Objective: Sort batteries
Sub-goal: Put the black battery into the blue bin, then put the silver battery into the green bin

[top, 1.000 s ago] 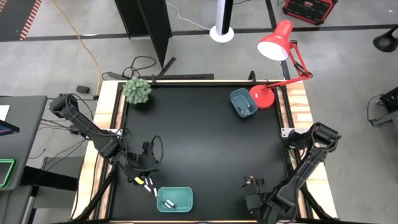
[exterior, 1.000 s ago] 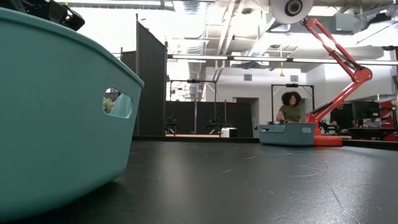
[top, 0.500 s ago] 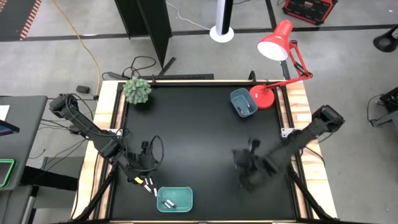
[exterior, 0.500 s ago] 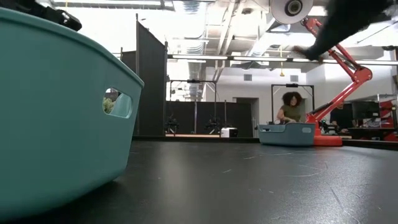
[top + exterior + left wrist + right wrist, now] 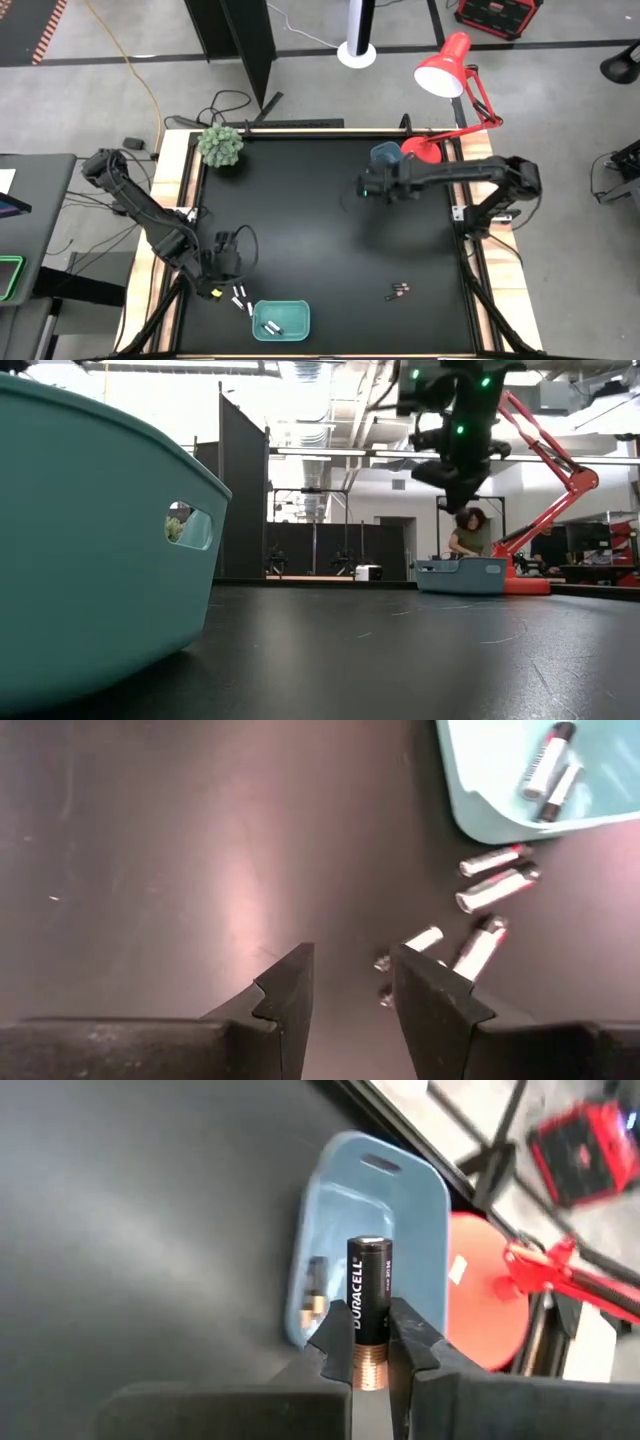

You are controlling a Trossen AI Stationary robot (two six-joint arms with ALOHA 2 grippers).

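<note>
The right gripper [image 5: 368, 1342] has its jaws clamped on a black-and-copper battery [image 5: 368, 1305], upright between them, hovering just short of the blue tray [image 5: 385, 1230]. Only the right wrist view shows a battery already lying inside that tray. Over at the near-left of the worktop [image 5: 320, 230], the left gripper [image 5: 350, 980] hangs with jaws apart and empty above loose batteries [image 5: 495, 880] scattered beside the teal tray [image 5: 480, 815], which holds two more. In the high view, three further batteries [image 5: 399, 291] lie alone at the near right of the worktop.
</note>
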